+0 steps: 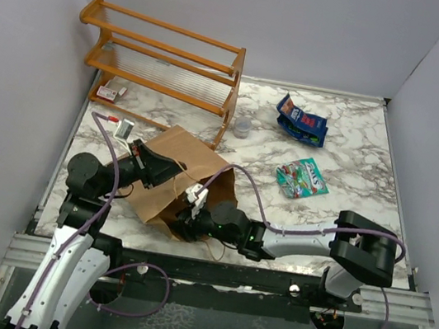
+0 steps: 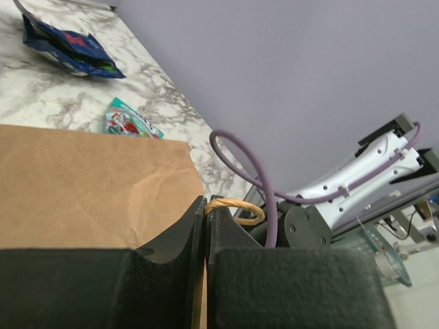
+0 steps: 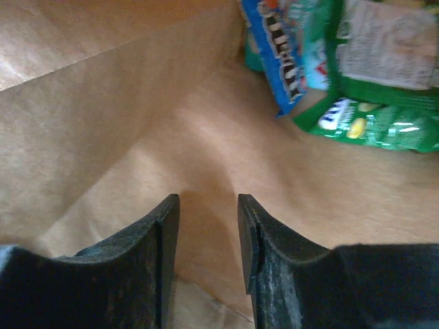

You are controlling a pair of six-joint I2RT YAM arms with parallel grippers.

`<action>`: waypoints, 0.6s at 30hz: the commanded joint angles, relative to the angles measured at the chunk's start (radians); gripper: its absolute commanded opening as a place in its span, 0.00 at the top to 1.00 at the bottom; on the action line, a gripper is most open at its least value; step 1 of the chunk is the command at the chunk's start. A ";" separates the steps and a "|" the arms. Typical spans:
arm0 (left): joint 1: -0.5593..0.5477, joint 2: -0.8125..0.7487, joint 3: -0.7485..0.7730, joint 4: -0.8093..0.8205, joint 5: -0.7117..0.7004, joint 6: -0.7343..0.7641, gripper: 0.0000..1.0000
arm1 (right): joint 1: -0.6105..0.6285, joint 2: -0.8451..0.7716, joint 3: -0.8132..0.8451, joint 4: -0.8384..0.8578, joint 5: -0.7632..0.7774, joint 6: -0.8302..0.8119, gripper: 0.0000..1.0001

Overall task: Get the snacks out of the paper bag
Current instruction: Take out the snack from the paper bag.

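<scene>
On the marble bench [image 1: 354, 157], the creased brown paper bag [image 1: 191, 158] lies on its side. Left pincer [image 2: 206, 211] is clamped on its cord handle. Right pincer [image 3: 208, 209] sits inside, jaws apart and empty; glossy blue and green snacks [image 3: 384, 127] lie beyond, blurred, perhaps three

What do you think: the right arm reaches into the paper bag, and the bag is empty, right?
Not empty. The right arm does reach into the paper bag, but the right wrist view shows snack packets lying inside it, beyond the open fingers.
</scene>
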 commanded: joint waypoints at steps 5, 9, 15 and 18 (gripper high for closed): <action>-0.003 -0.095 -0.103 0.100 0.072 -0.066 1.00 | 0.008 -0.054 -0.114 0.265 0.206 -0.472 0.39; -0.003 -0.083 -0.052 0.076 0.047 -0.063 1.00 | 0.000 -0.059 -0.183 0.399 0.162 -0.677 0.28; -0.003 -0.009 0.105 0.064 0.034 -0.055 1.00 | -0.018 0.045 -0.233 0.589 0.026 -1.006 0.25; -0.003 -0.009 0.120 0.055 0.037 -0.041 1.00 | -0.037 0.056 -0.167 0.483 -0.022 -1.077 0.56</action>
